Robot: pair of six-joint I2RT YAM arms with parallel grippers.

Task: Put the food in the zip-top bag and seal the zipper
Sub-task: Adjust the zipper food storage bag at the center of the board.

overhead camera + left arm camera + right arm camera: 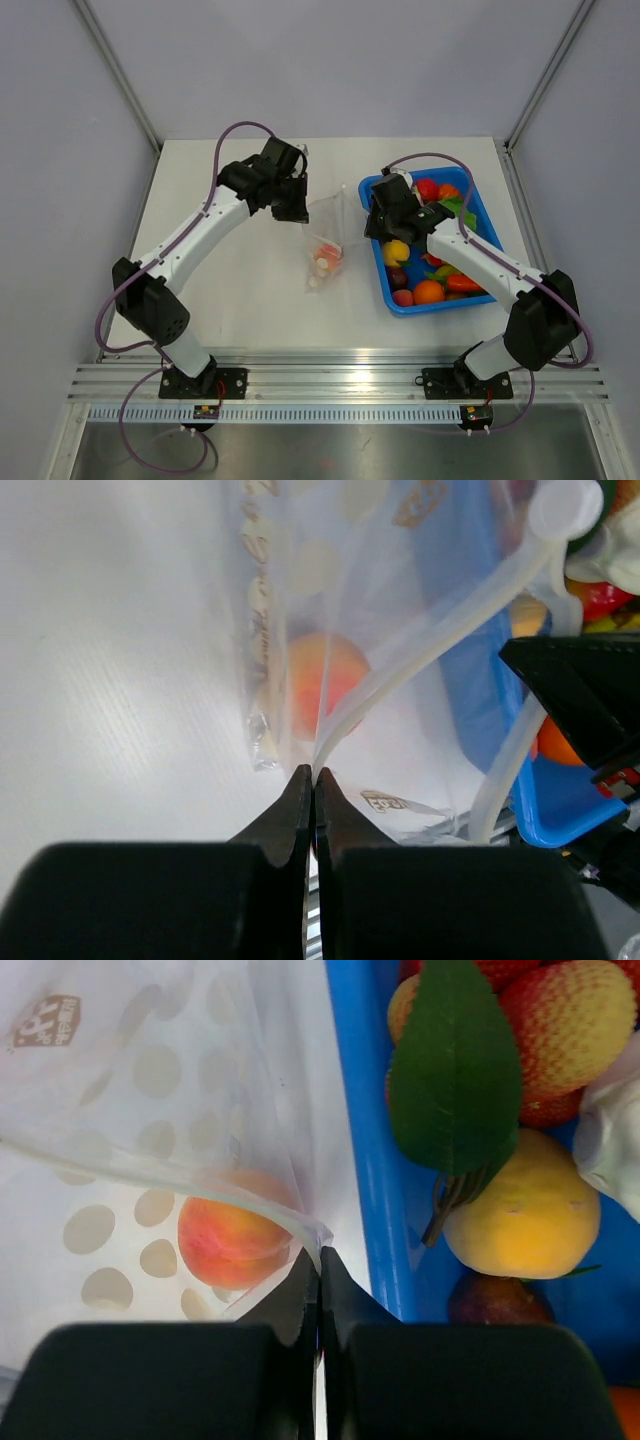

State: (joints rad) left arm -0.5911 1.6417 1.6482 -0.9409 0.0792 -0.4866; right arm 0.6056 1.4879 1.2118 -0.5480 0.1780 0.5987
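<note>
Both pinching zip-top bag [150, 1080], left claw [313, 777], right claw [320, 1257], wrist views reveal peach [232, 1242] inside

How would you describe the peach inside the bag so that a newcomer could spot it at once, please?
Find the blue tray on the right side of the table; the clear dotted bag lies just left of it. Inside sits a round orange-pink peach, set apart by lying behind plastic film rather than loose in the tray.
</note>
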